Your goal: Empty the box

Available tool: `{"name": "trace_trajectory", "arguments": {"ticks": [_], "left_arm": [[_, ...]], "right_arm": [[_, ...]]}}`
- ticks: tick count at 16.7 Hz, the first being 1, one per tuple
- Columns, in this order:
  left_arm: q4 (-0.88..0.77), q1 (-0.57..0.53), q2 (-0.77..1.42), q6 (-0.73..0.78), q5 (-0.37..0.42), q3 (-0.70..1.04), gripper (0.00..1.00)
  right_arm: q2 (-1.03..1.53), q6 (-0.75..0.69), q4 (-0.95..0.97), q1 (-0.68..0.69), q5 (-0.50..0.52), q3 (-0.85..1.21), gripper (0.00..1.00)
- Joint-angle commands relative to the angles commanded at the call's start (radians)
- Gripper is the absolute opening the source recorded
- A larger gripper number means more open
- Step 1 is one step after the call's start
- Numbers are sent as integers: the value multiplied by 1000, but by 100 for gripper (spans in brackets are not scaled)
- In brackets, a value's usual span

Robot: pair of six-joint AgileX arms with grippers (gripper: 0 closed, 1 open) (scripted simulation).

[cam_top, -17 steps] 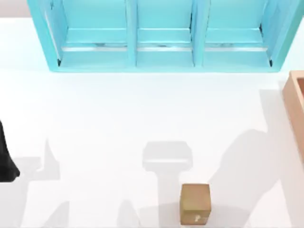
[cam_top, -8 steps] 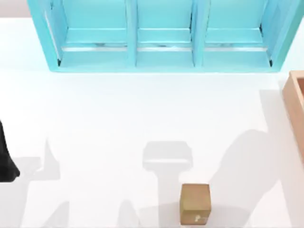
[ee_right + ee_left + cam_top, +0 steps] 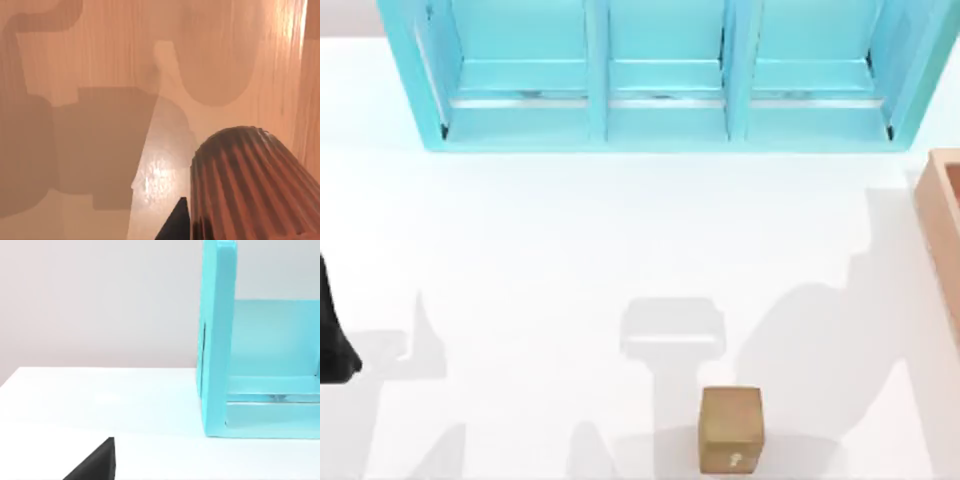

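Shadow by the table's right edge has shifted vs a sec ago, so right arm is moving over the box (image 3: pixel 942 230) there. Right wrist view looks down at the box floor and a ribbed brown cup (image 3: pixel 252 182) inside; a dark tip of the right gripper (image 3: pixel 175 225) beside it, can't tell if fingers are open. Cup not out yet. Small cardboard cube (image 3: pixel 731 428) sits at near edge; left arm (image 3: pixel 332 335) parked at left edge.

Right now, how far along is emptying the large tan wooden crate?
Not done yet: a small brown cardboard cube stands on the white table, outside the large tan wooden crate at the right edge. In hand: the right wrist view looks down onto the crate's floor at a dark brown ribbed cup, close below. Left: that cup is inside. The left arm sits at the left edge.
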Motion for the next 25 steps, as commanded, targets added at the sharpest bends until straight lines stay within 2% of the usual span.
{"name": "trace_trajectory", "arguments": {"ticks": [3,7,11,18,22,25], "left_arm": [[0,0,0,0,0,0,100],[0,0,0,0,0,0,100],[0,0,0,0,0,0,100],[0,0,0,0,0,0,100],[0,0,0,0,0,0,100],[0,0,0,0,0,0,100]], "right_arm": [[-40,-17,-125,-45,-27,171,0],[-23,11,-314,-17,-5,313,0],[23,28,-407,34,24,324,0],[30,42,-408,50,24,319,0],[42,193,-362,198,22,285,0],[50,415,-300,415,15,243,0]]}}
